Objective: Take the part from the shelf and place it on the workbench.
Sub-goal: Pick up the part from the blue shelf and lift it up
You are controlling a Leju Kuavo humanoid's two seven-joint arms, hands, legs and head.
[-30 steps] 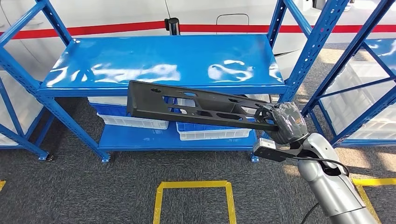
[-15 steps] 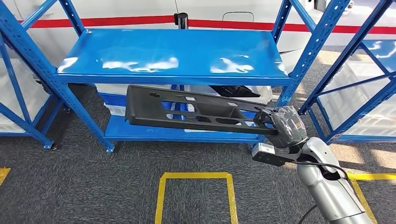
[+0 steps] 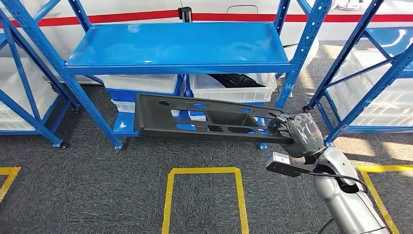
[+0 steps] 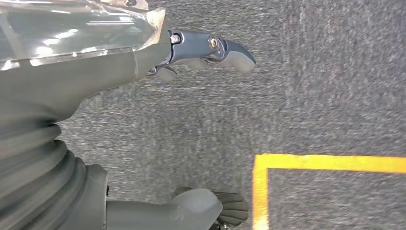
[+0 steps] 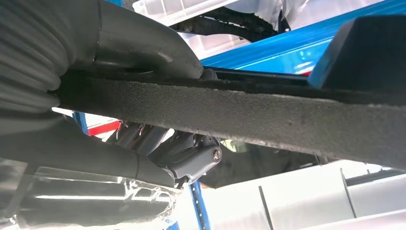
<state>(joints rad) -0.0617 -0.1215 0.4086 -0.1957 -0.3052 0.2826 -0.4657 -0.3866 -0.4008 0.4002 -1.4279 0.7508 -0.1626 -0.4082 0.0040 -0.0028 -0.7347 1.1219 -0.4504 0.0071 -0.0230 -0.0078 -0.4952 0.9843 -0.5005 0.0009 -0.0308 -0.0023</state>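
The right hand [image 3: 298, 134] grips one end of a long black part [image 3: 204, 118], held level in the air in front of the blue shelf [image 3: 175, 46]; the left hand [image 4: 143, 120] hangs over carpet, fingers apart, holding nothing. Carry it level and turn slowly (the free end could strike a shelf post [image 3: 297, 58]). White bins [image 3: 229, 87] sit on the lower tier; yellow floor tape [image 3: 202, 170] lies below.

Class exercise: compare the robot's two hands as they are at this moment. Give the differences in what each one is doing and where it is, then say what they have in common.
The right hand grips one end of the long black part, holding it out in front of the blue shelf; the left hand holds nothing. The right hand's fingers are wrapped around the part's edge; the left hand's fingers are apart. The left hand hangs over grey carpet near a yellow tape line. Both wear a clear plastic cover.
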